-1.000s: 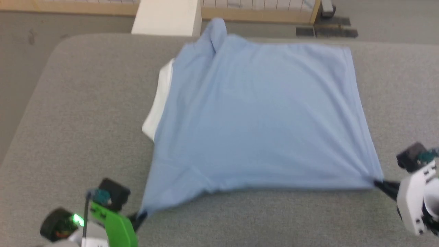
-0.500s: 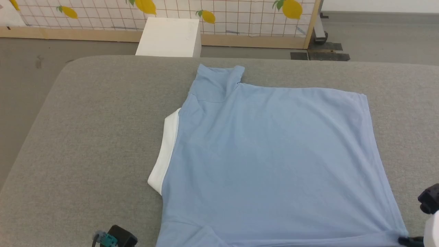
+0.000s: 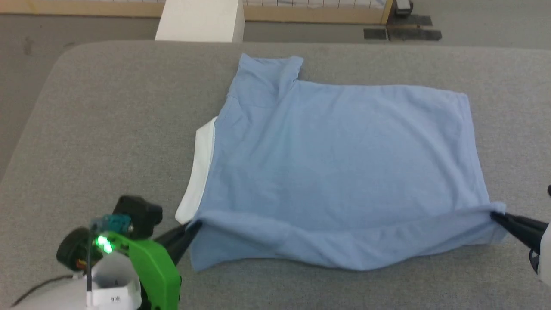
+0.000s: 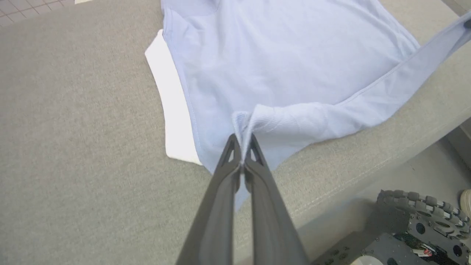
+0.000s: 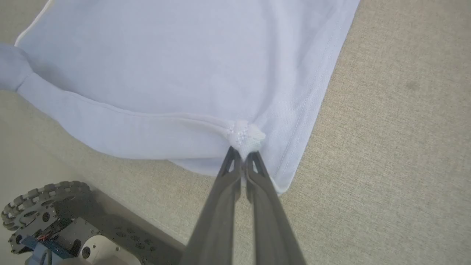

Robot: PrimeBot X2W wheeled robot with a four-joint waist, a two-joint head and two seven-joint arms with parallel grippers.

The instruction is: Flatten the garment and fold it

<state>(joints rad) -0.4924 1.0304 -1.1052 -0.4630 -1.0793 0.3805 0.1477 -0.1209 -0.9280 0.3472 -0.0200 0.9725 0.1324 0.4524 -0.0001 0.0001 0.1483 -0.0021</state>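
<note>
The blue shirt (image 3: 335,172) lies spread on the grey table (image 3: 107,129), white collar (image 3: 200,172) toward the left; the left gripper (image 3: 194,224) and right gripper (image 3: 495,215) — jaws clamped — pinch its near corners; a white box (image 3: 198,21) stands beyond.

No legible text; left-arm label (image 3: 114,298) too blurred.

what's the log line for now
left gripper: shut on polo shirt | right gripper: shut on polo shirt | near edge pinched up, rest flat
</note>
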